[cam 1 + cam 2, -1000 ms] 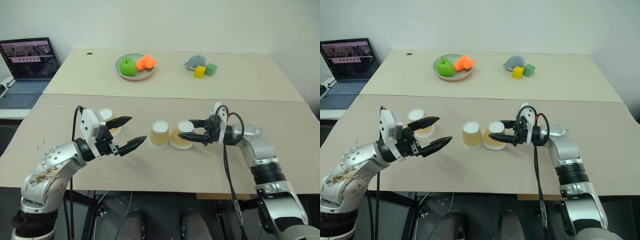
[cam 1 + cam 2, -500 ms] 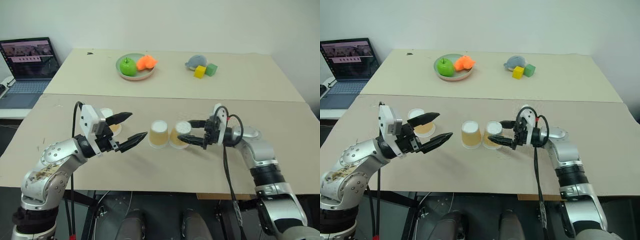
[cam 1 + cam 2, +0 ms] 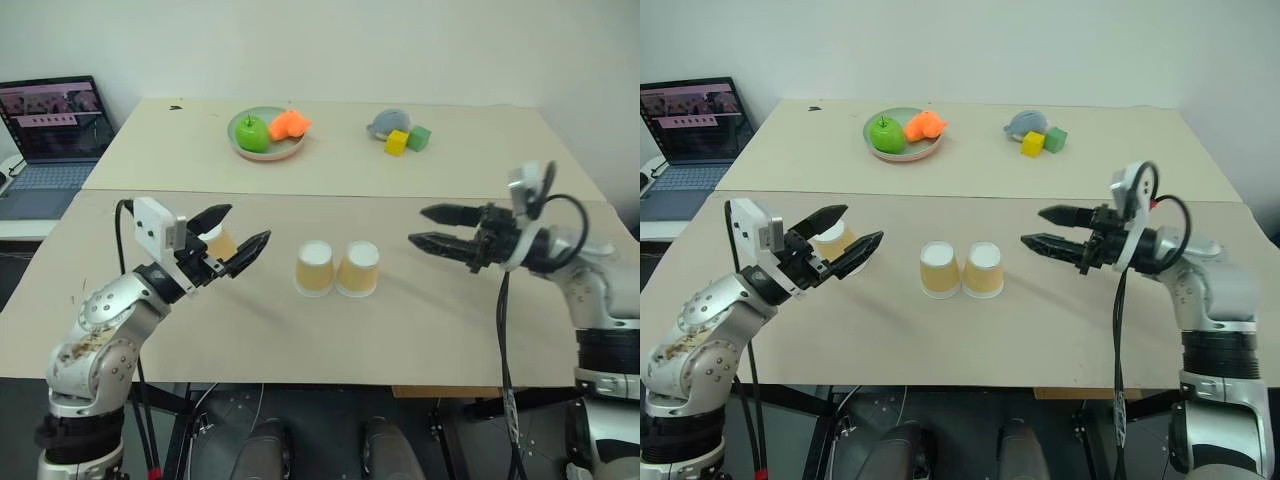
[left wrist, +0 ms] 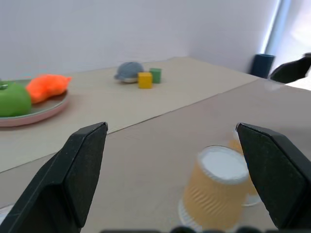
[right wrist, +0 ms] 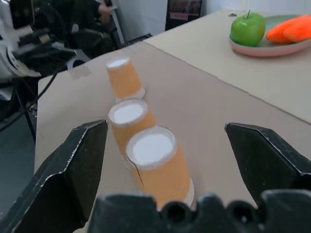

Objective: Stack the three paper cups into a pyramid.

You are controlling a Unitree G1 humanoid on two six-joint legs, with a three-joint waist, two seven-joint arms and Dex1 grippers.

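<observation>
A laptop (image 3: 48,135) sits open at the far left edge. The left gripper (image 3: 232,240) hangs with its fingers spread wide and empty, 1 paper cup (image 3: 836,242) standing upside down beside them, untouched as far as I can see. The other 2 cups (image 3: 314,268) (image 3: 359,269) stand inverted side by side mid-table, touching. Behind them are a plate (image 3: 262,150) of fruit and 2 blocks (image 3: 408,140). The right gripper (image 3: 428,228) hovers wide open, holding nothing, apart from the pair.
</observation>
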